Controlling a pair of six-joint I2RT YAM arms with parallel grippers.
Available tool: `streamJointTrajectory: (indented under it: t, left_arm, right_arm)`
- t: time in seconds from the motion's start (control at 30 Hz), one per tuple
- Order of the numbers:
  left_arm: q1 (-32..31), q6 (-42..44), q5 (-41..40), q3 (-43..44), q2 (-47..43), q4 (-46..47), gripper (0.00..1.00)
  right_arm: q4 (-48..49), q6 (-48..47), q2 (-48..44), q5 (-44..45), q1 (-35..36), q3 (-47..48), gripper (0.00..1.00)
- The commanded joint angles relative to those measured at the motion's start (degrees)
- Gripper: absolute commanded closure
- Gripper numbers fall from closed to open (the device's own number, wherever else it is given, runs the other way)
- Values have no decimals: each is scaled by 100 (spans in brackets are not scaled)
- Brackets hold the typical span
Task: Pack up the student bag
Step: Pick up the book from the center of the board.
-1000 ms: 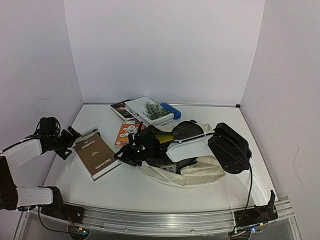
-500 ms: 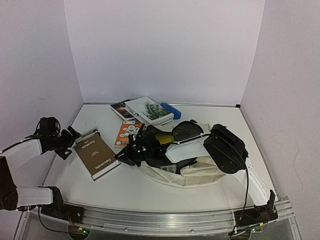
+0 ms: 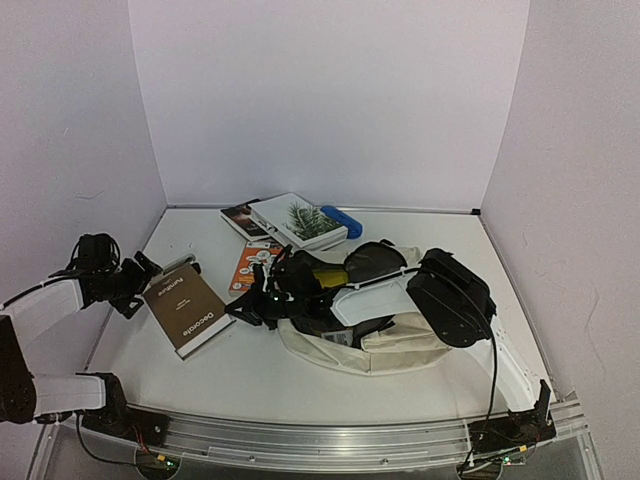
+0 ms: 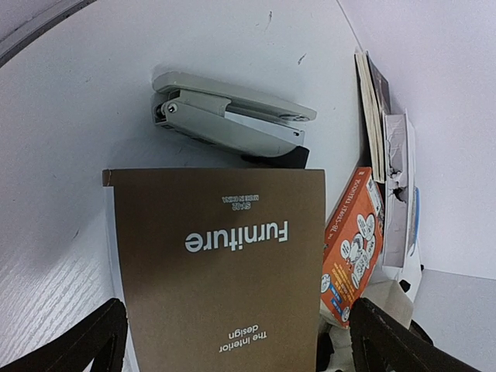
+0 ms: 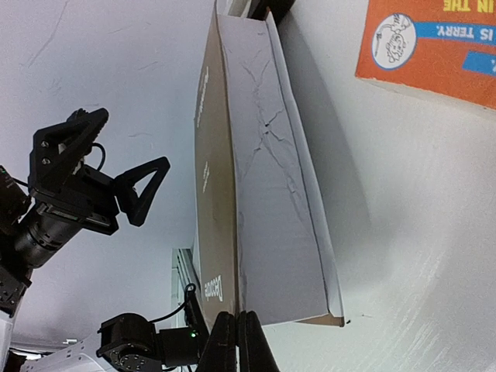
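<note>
Nearest you, an aluminium rail (image 3: 330,435) edges the white table (image 3: 250,385), whose top shows a faint wood grain in the left wrist view. Your right gripper (image 3: 240,309) has its fingers (image 5: 246,341) pressed together with nothing between them. Their tips sit low at one edge of the brown book (image 3: 186,313) titled Furniture; you cannot tell whether they touch it. Your left gripper (image 3: 140,287) is spread wide at the book's opposite side, gripping nothing. The student bag (image 3: 385,345) lies behind the right fingers, under that arm, which hides much of its opening. A yellow item (image 3: 325,272) shows inside, too covered to name. Just beyond the left fingers and the book lies a grey stapler (image 4: 232,124), with an orange booklet (image 4: 353,248) to its right. Farther off is a white book (image 3: 300,222) with a plant picture. It lies over a dark booklet (image 3: 240,217) that is only partly seen, with a blue object (image 3: 342,220) beside it. Pale lilac walls (image 3: 320,100) close in three sides.
</note>
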Motion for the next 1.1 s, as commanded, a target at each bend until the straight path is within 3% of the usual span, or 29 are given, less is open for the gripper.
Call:
streamJointTrajectory:
  t: [0.0, 0.3, 0.6, 0.87, 1.07]
  left_arm:
    - [19, 54, 7, 55, -301, -6, 0]
    - [19, 6, 674, -17, -421, 168, 0]
    - [-45, -299, 2240, -117, 138, 1602, 1]
    - [-368, -532, 2709, 157, 258, 2354, 0]
    - [-506, -500, 2769, 392, 531, 2351, 0]
  right_arm:
    - [576, -206, -485, 126, -41, -124, 100]
    - [703, -498, -1432, 700, -150, -491, 100]
    - [916, -530, -2172, 980, -224, -939, 100]
    - [1152, -475, -2635, 999, -321, -1239, 100]
    - [1371, -470, -2719, 815, -345, -1310, 100]
